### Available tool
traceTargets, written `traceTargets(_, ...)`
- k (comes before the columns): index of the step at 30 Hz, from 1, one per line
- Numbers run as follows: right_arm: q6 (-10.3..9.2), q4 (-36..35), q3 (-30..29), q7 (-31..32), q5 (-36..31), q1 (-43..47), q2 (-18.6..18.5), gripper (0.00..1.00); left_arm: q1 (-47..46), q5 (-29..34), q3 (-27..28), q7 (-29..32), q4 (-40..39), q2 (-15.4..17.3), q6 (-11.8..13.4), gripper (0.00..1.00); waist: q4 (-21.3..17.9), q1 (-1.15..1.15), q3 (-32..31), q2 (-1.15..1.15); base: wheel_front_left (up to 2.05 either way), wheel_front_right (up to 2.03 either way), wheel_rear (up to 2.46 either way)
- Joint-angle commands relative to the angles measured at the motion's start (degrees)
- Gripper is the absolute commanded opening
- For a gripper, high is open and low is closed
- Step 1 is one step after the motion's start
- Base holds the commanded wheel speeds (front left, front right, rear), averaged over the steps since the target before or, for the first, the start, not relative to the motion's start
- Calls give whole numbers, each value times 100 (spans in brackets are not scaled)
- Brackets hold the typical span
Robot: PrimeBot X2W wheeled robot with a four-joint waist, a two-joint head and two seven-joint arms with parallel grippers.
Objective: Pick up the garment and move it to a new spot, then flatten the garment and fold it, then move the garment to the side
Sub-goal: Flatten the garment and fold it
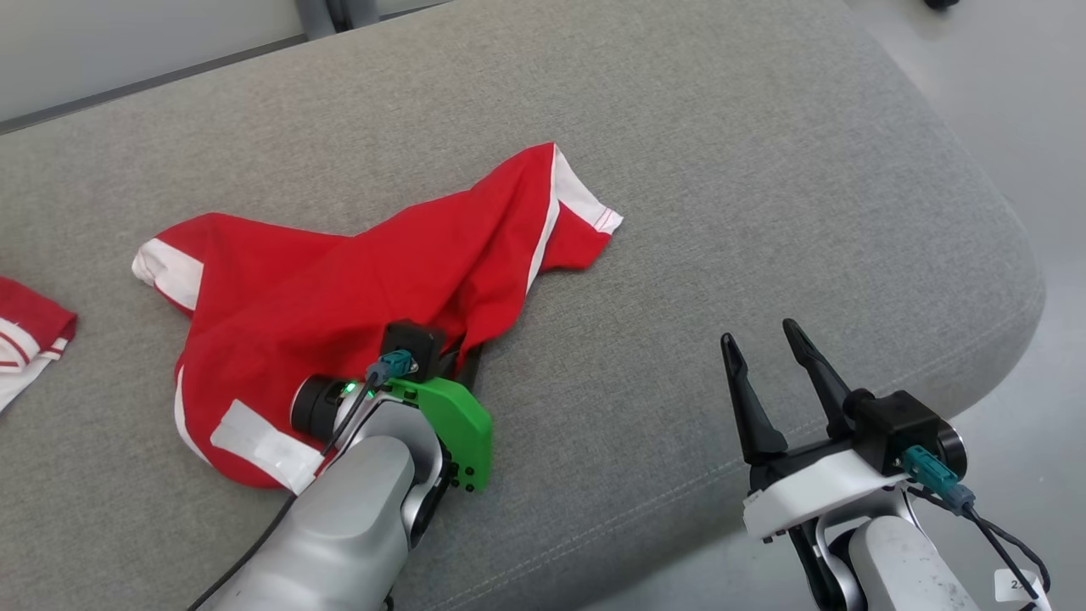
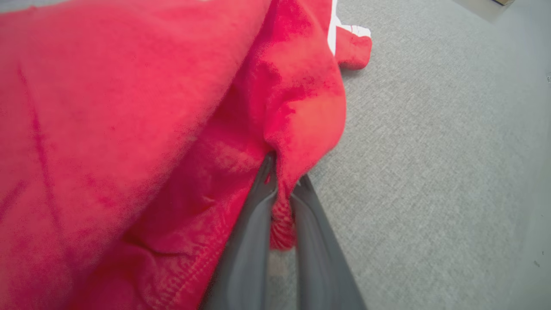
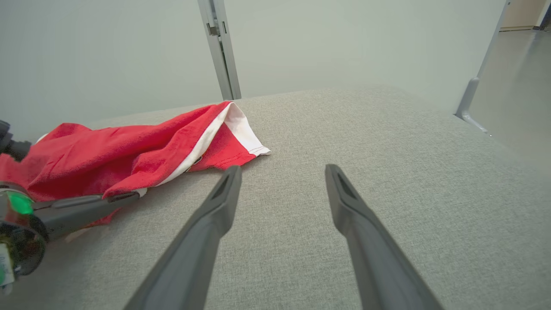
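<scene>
Red garment [image 1: 339, 280] with white trim: crumpled, bunched in loose heap, one white-edged end stretched outward, lying on grey cushion [image 1: 764, 170].

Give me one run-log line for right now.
step: pick up | left gripper: fingers shut on garment fold | right gripper: open, above bare cushion | garment: crumpled on cushion

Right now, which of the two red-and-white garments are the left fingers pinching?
The large crumpled garment in the middle: the left fingers are closed on its fold. The other piece at far left lies untouched.
</scene>
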Motion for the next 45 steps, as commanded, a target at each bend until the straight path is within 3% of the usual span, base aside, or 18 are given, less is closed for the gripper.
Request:
traceTargets(1, -2, -19, -13, -19, -35, -12, -10, 100, -124, -74, -47, -46, -98, 23, -106, 0, 201, 0, -82, 0, 0, 0, 0)
traceTargets(9, -2, 40, -167, -19, -103, 109, -12, 100, -412, -314, -86, 296, -649, 159, -522, 0, 689, 0, -318, 0, 0, 0, 0)
traceTargets(16, -2, 106, -178, -19, -116, 192, -11, 100, -879, -415, -137, 1014, -1715, 534, -607, 0, 951, 0, -586, 0, 0, 0, 0)
traceTargets(23, -2, 129, -65, -19, -42, 176, -13, 100, -1303, -346, -114, 1315, -2415, 486, -395, 0, 873, 0, -667, 0, 0, 0, 0)
traceTargets(33, -2, 100, -161, -19, -82, 205, -9, 100, -1436, -664, 275, 1155, -3361, 361, -156, 0, 857, 0, -532, 0, 0, 0, 0)
traceTargets(45, -2, 88, -236, -19, -152, 142, -10, 100, 163, -1770, 659, 1691, -2730, 1082, -78, 0, 1239, 0, -333, 0, 0, 0, 0)
